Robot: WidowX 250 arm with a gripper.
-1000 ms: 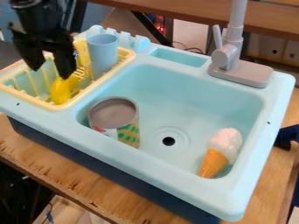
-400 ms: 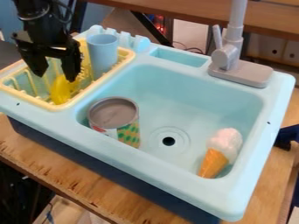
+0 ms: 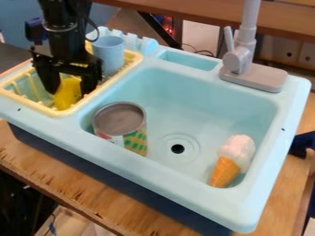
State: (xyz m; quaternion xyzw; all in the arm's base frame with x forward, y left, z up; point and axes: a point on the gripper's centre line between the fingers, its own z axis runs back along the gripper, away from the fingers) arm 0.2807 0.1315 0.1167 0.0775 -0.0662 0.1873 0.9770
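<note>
Two fingers (image 3: pixel 90 85) of the pincer (image 3: pixel 69 88) are wide apart, with a yellow toy (image 3: pixel 66 96) between them, likely spread to fit around it. The toy lies in the dish rack (image 3: pixel 104 87), whose sides may stop it rolling. Its long way seems to slant up and right; its front end is hard to tell.

Robot arm (image 3: pixel 61 14) cut off by the top edge, yellow object (image 3: pixel 67 97) partly behind the gripper (image 3: pixel 70 92), faucet (image 3: pixel 247 34) top cropped, can (image 3: pixel 119 120) base hidden by sink rim (image 3: pixel 148 169).
</note>
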